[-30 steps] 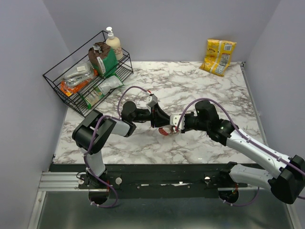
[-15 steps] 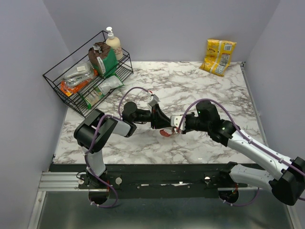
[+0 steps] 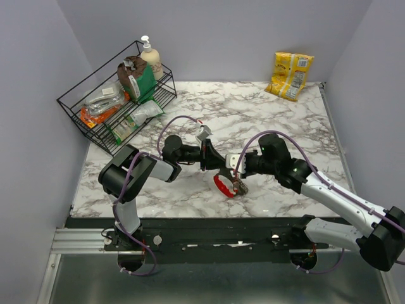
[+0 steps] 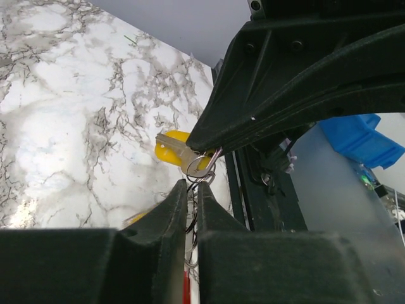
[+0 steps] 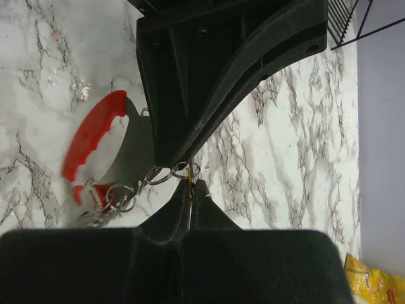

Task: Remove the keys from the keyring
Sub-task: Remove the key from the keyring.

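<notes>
The two arms are seen reaching toward each other over the front middle of a marble table (image 3: 272,120), their tips almost meeting. The left arm is folded sharply at the elbow near its base, and its forearm is stretched level to the right. The right arm is extended in a long line from the lower right corner and is bent at the wrist toward the left.

The left gripper (image 4: 192,190) is pointed at the other one. Its fingers are drawn nearly together, with only a narrow slit left between them. Thin ring wire is seen running into that slit, but whether it is pinched cannot be told.

The right gripper (image 5: 190,187) is pressed tightly together at the tips on a yellow-headed key (image 4: 171,151), whose yellow head is left sticking out to one side.

The keyring (image 3: 219,185) is hung just below the meeting tips, and its red loop (image 5: 88,149) is curved down toward the table. The other keys (image 3: 241,187) are bunched beside the loop, in the air above the table.
</notes>
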Robot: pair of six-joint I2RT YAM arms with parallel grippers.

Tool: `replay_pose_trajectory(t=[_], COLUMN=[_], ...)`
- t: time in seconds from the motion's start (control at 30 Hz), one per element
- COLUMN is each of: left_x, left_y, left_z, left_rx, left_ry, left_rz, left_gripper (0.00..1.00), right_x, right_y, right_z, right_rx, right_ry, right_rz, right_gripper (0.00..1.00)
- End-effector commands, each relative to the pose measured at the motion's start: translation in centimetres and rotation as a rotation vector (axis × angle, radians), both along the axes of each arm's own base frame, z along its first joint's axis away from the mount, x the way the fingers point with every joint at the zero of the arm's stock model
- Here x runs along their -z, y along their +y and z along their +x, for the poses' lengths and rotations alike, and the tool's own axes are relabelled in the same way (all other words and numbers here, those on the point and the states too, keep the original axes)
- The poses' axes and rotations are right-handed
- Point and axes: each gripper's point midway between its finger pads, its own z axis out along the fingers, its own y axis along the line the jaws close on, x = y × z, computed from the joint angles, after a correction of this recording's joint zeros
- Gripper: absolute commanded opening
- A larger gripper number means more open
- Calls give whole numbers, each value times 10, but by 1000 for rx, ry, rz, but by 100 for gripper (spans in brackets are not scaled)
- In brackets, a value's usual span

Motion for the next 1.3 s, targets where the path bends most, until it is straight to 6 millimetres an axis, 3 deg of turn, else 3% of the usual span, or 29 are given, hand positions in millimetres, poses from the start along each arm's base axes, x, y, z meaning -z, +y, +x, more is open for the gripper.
replay_pose_trajectory(t=[0.0,0.07,0.27,0.63,1.27], left_x=[-50,-49,-49,-53,-61], left_y=[3,3,5,15,28], left_z=[-10,-10,-9,12,31], left_rx=[22,20,11,-108,-231], left_ry=[-308,-307,-307,-312,-338], left_rz=[-194,-193,-192,-191,-197], left_gripper=[8,0,0,0,0], right_x=[-18,-23,-31,-15,17], right_y=[6,5,-5,-29,-30], right_z=[3,5,17,28,-4], right_rx=[-15,-5,66,133,-7], right_ry=[-24,-36,-101,-180,2], right_rz=[34,42,29,-94,-209], right_gripper=[1,1,1,1,1])
